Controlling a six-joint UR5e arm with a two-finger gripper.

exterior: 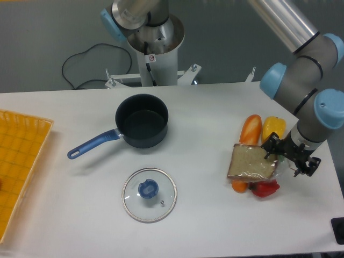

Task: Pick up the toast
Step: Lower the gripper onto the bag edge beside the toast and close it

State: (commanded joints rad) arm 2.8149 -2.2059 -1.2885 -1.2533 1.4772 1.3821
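One gripper (285,156) is hovering at the right edge of the toast (250,163), which is lying across the orange vegetable (248,137) and red pepper (264,188). Fingers are looking parted, holding nothing. Clamping bread, not just loose wrap, is looking wise.

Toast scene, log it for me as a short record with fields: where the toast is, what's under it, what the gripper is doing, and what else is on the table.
toast: plastic-wrapped slice at the table's right side, lying over other items
under toast: orange baguette-like vegetable and red pepper
beside toast: yellow pepper
gripper: at the toast's right edge, touching the plastic wrap; open
pot: dark, blue handle, uncovered, centre of table
lid: glass, blue knob, flat on table in front of pot
tray: orange, at left edge
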